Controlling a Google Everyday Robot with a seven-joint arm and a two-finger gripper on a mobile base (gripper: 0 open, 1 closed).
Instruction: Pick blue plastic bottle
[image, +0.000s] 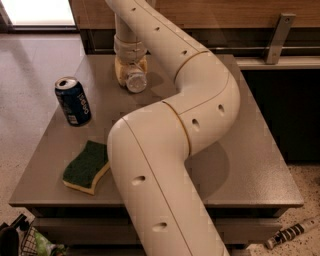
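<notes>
The blue plastic bottle (136, 81) is a small clear bottle at the far side of the grey table (250, 165). It sits tilted between the yellowish fingers (120, 71) of my gripper (131, 74). The gripper comes down on it from above at the end of the cream arm (165, 150) and is shut on the bottle. Most of the bottle's body is hidden by the gripper; only its round near end shows.
A dark blue soda can (73, 101) stands upright at the table's left. A green and yellow sponge (87, 167) lies near the front left edge. A wooden wall and a dark counter are behind the table. A speckled handle (291, 233) lies on the floor at the lower right.
</notes>
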